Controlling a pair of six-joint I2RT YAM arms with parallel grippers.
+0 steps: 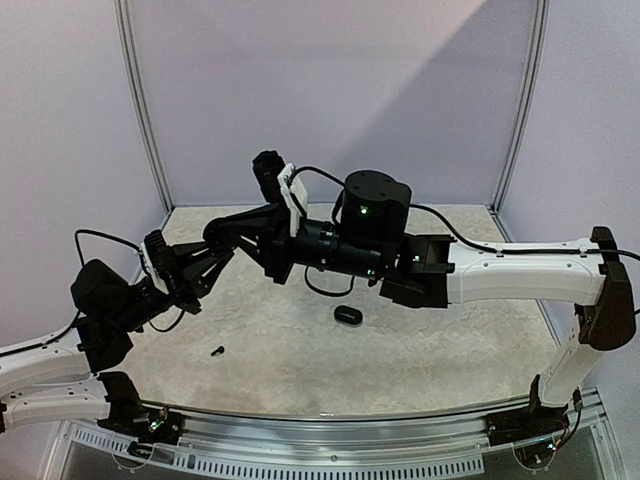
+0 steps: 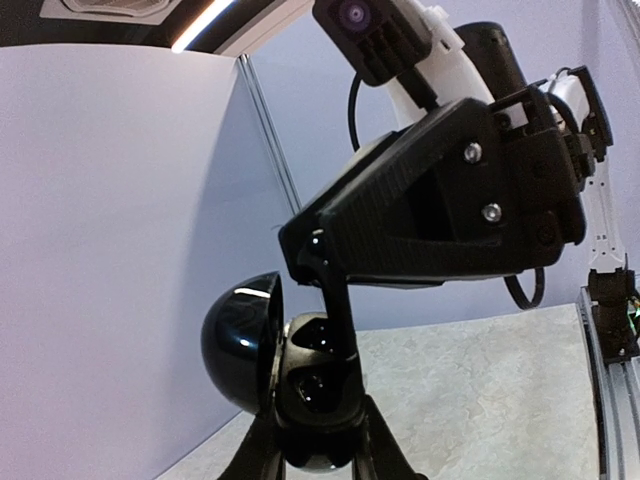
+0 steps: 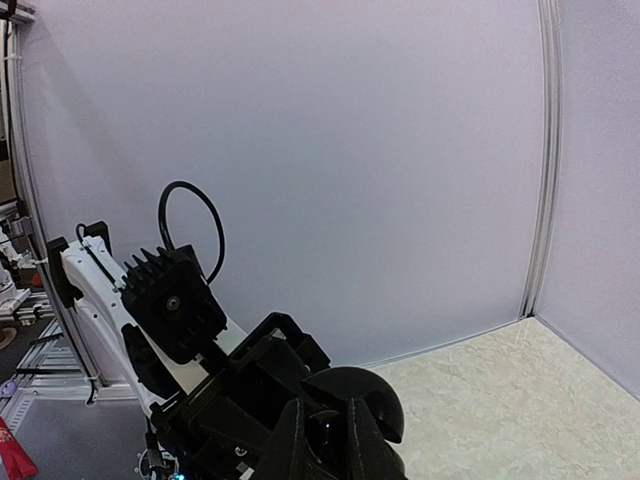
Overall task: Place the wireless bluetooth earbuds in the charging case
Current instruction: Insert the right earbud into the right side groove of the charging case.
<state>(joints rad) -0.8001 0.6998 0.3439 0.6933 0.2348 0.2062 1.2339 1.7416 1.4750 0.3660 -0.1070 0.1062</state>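
My left gripper [image 2: 320, 432] is shut on a glossy black charging case [image 2: 318, 385], held up off the table with its domed lid [image 2: 238, 350] swung open to the left. Two dark wells show in the case body. My right gripper [image 3: 328, 432] comes in from above, and the stem of the earbud it holds lies across the case's open face. It is shut on a small glossy black earbud [image 3: 327, 446], right at the case, with the lid [image 3: 378, 398] just behind. In the top view both grippers [image 1: 205, 268] [image 1: 222, 238] meet at the left over the table.
A small black earbud [image 1: 217, 350] lies on the pale table [image 1: 420, 350] near the front left. A black oval object [image 1: 347, 315] rests near the middle. Grey walls close in the back and sides, and a metal rail [image 1: 330, 420] runs along the front edge.
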